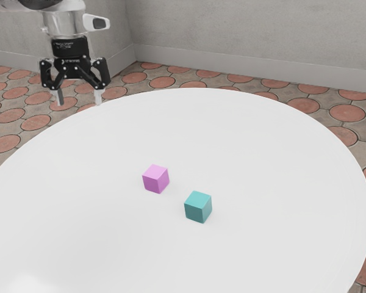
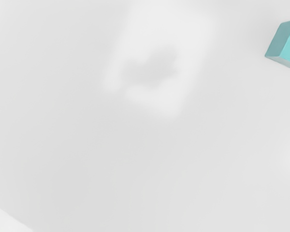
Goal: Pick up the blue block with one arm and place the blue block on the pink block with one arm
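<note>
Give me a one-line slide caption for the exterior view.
Open gripper hovers near the edge of the white table, apart from the pink block and blue block.

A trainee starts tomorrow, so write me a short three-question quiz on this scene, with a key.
1. Fill in: in the exterior view, the blue block lies to the ____ of the pink block.
2. True or false: the blue block is stacked on the pink block.
3. Choose one. The gripper is: A) shut on the blue block; B) open, holding nothing; C) open, touching the pink block.

Key: 1 right; 2 false; 3 B.
</note>
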{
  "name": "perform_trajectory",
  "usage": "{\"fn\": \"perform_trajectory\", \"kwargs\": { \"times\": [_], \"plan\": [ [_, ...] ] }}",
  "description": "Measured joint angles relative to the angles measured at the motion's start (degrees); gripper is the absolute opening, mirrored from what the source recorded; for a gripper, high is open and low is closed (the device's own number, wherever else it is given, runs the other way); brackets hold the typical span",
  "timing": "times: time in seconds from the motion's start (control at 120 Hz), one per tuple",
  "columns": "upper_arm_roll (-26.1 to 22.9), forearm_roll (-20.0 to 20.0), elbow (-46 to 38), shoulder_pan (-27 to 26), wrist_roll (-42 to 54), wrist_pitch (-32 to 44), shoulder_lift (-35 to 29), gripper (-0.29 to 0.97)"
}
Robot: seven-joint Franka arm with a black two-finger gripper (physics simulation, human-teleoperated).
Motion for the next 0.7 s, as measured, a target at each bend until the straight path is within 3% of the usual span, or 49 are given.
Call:
{"fn": "perform_trajectory", "kwargs": {
  "times": [0.083, 0.192, 0.3, 0.525, 0.7],
  "plan": [
    [-0.22, -0.09, 0.15, -0.10, -2.46, 1.84, 1.23, 0.68],
    [-2.26, -0.05, -5.98, 0.60, -5.06, 4.76, -3.62, 0.68],
    [-2.42, 0.96, -11.07, -3.77, -6.66, 5.52, -7.33, 0.68],
    [-2.82, 0.79, -12.10, -5.74, -7.51, 16.60, 9.15, 0.68],
    [-3.35, -1.02, -14.17, -6.96, -6.43, 29.08, 14.23, 0.68]
  ]
}}
